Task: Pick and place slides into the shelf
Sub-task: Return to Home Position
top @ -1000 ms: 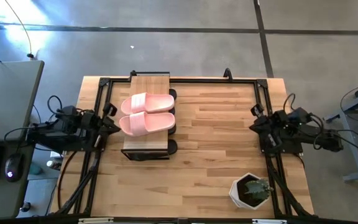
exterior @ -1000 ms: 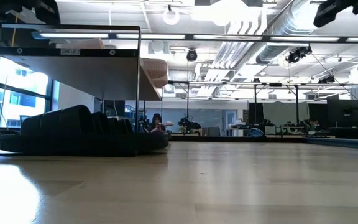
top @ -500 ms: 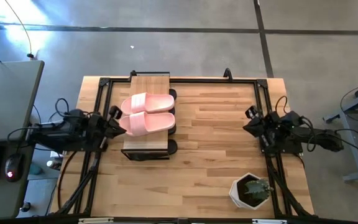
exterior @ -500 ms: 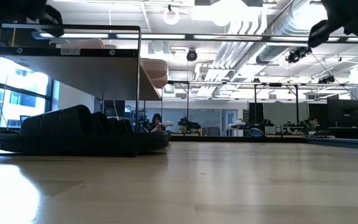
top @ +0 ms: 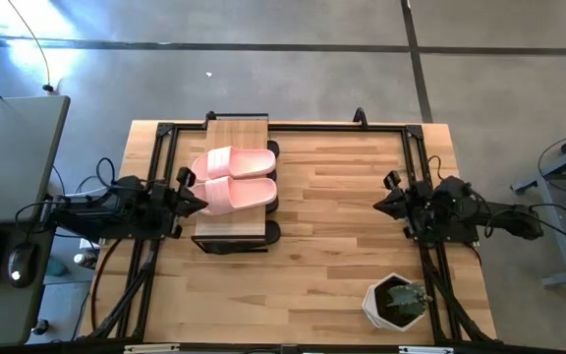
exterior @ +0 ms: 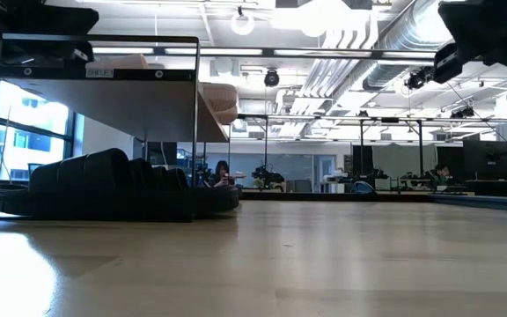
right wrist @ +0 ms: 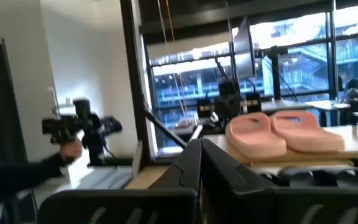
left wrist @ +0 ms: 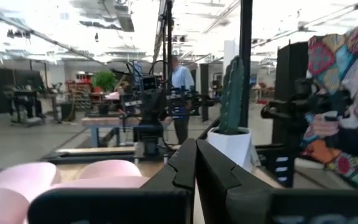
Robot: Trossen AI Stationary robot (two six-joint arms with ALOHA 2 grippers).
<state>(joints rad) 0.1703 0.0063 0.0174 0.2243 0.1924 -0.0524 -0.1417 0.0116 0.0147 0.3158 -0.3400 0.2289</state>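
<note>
Pink slides (top: 232, 180) sit atop the shelf (top: 236, 133), black slides (exterior: 104, 180) tucked beneath it. Job looks done. Left gripper (top: 195, 194) hangs just beside the shelf, right gripper (top: 381, 202) well apart, both empty w/ jaws pressed together — best retreat: straight back & level, clear of the frame

- table (top: 342, 226): pale wood planks, smooth, with a soft sheen seen from low down
- shelf (top: 239, 133): light wood top, matt; thin black metal frame
- pink slides (top: 234, 193): smooth, matt, foam-like
- black slides (exterior: 104, 180): matt, ridged straps
- pot (top: 373, 313): white, smooth
- floor (top: 293, 79): grey concrete, faintly glossy
- left end effector (left wrist: 195, 163) and right end effector (right wrist: 199, 163): dark, matt fingers
</note>
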